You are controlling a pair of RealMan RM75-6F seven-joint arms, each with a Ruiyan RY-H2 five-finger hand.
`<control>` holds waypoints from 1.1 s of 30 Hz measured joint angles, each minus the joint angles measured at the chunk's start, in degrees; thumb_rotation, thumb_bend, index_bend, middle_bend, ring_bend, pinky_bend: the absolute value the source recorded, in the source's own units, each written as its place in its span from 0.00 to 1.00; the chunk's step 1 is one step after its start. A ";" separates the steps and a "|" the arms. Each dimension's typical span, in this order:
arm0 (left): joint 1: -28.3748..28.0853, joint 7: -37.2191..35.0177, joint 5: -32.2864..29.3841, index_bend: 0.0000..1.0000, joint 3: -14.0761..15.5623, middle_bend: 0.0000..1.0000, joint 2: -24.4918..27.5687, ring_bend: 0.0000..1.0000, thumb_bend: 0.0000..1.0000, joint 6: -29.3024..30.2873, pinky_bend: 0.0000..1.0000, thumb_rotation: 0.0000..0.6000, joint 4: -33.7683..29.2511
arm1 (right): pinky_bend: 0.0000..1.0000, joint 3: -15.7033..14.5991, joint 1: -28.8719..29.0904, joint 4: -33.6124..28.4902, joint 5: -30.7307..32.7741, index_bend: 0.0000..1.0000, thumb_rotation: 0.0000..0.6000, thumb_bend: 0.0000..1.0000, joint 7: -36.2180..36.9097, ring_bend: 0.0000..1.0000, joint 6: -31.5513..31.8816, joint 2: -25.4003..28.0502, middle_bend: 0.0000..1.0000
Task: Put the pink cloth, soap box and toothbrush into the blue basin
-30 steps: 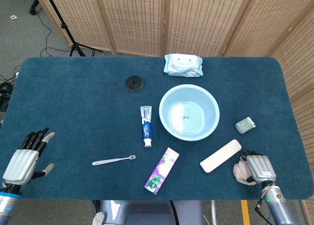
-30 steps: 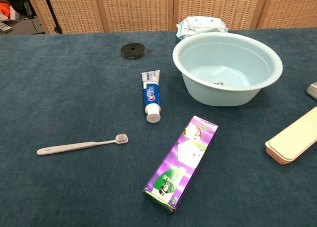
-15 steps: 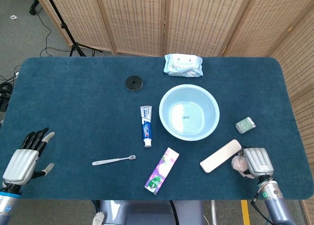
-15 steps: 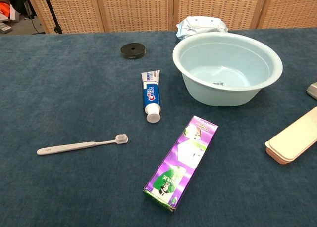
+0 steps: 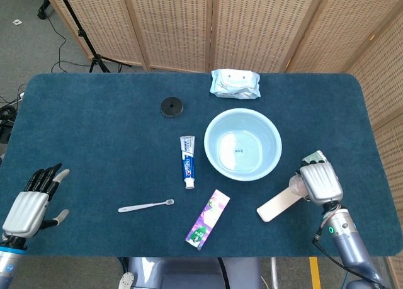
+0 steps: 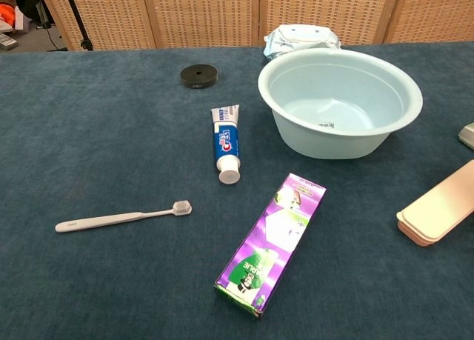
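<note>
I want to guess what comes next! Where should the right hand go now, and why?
Probably a short move up and left until it is over the basin, then let go. The right hand seems to hold the cloth in its fingers above the soap box, and the basin sits close by.

We saw the basin mid-table, toothpaste tube just left of it, wipes pack behind. Toothbrush lay front-left, toothpaste box right of it, soap box front-right of basin, w/ right hand over its end.
</note>
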 measured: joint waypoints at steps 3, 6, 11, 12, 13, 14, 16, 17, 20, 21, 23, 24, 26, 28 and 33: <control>0.02 -0.32 -0.08 0.00 -0.02 0.00 0.15 0.00 0.24 0.01 0.00 1.00 -0.01 | 0.54 1.53 1.61 -1.98 1.73 0.73 1.00 0.21 -1.00 0.55 -0.12 0.63 0.52; -0.01 -0.53 -0.12 0.00 -0.02 0.00 0.24 0.00 0.24 -0.11 0.00 1.00 -0.01 | 0.54 2.73 3.16 -3.11 3.51 0.73 1.00 0.21 -1.61 0.55 -0.26 0.68 0.52; -0.05 -0.65 0.06 0.00 0.11 0.00 0.36 0.00 0.24 -0.26 0.00 1.00 -0.21 | 0.54 4.21 6.17 -3.32 6.26 0.74 1.00 0.21 -2.61 0.55 -0.91 -0.97 0.52; -0.06 -0.73 0.08 0.00 0.13 0.00 0.39 0.00 0.24 -0.28 0.00 1.00 -0.24 | 0.54 4.52 7.08 -3.07 7.17 0.74 1.00 0.21 -2.96 0.55 -1.14 -1.88 0.52; -0.07 -0.81 0.06 0.00 0.14 0.00 0.40 0.00 0.24 -0.34 0.00 1.00 -0.24 | 0.54 4.72 7.80 -2.77 7.86 0.74 1.00 0.21 -3.30 0.55 -1.31 -2.62 0.52; -0.09 -0.89 0.00 0.00 0.15 0.00 0.42 0.00 0.24 -0.42 0.00 1.00 -0.20 | 0.54 4.89 8.54 -2.38 8.54 0.74 1.00 0.21 -3.66 0.55 -1.50 -3.42 0.52; -0.16 -1.07 -0.28 0.00 0.09 0.00 0.39 0.00 0.24 -0.63 0.00 1.00 -0.01 | 0.54 5.23 10.31 -1.06 10.03 0.74 1.00 0.21 -4.56 0.55 -1.99 -5.45 0.52; -0.20 -1.14 -0.41 0.00 0.05 0.00 0.37 0.00 0.24 -0.73 0.00 1.00 0.08 | 0.54 5.36 11.08 -0.38 10.63 0.74 1.00 0.21 -4.94 0.55 -2.17 -6.35 0.52; -0.38 -1.39 -1.08 0.00 -0.09 0.00 0.15 0.00 0.24 -1.33 0.00 1.00 0.57 | 0.54 5.92 13.83 2.46 12.20 0.74 1.00 0.21 -5.96 0.55 -2.89 -9.27 0.52; -0.49 -1.46 -1.38 0.00 -0.15 0.00 0.01 0.00 0.24 -1.67 0.00 1.00 0.83 | 0.54 6.16 14.97 3.88 12.92 0.74 1.00 0.21 -6.33 0.55 -3.20 -10.47 0.52; -0.69 -1.53 -1.76 0.00 -0.23 0.00 -0.25 0.00 0.24 -2.18 0.00 1.00 1.24 | 0.54 6.53 16.65 6.18 14.14 0.74 1.00 0.21 -6.87 0.55 -3.68 -12.26 0.52; -0.81 -1.54 -1.94 0.00 -0.24 0.00 -0.41 0.00 0.24 -2.51 0.00 1.00 1.42 | 0.54 6.78 17.70 7.72 14.99 0.74 1.00 0.21 -7.22 0.55 -3.98 -13.39 0.52; -0.99 -1.53 -2.20 0.00 -0.19 0.00 -0.65 0.00 0.24 -3.14 0.00 1.00 1.69 | 0.54 7.16 19.23 10.00 16.18 0.74 1.00 0.21 -7.63 0.55 -4.40 -15.01 0.52; -1.26 -1.53 -2.61 0.00 -0.12 0.00 -0.98 0.00 0.24 -3.97 0.00 1.00 2.05 | 0.54 7.68 20.79 12.64 17.57 0.74 1.00 0.20 -7.70 0.55 -4.80 -17.00 0.51; -1.58 -1.95 -3.14 0.00 -0.11 0.00 -1.36 0.00 0.24 -4.61 0.00 1.00 2.59 | 0.50 7.67 22.76 17.13 21.11 0.56 1.00 0.15 -7.22 0.35 -6.06 -20.71 0.28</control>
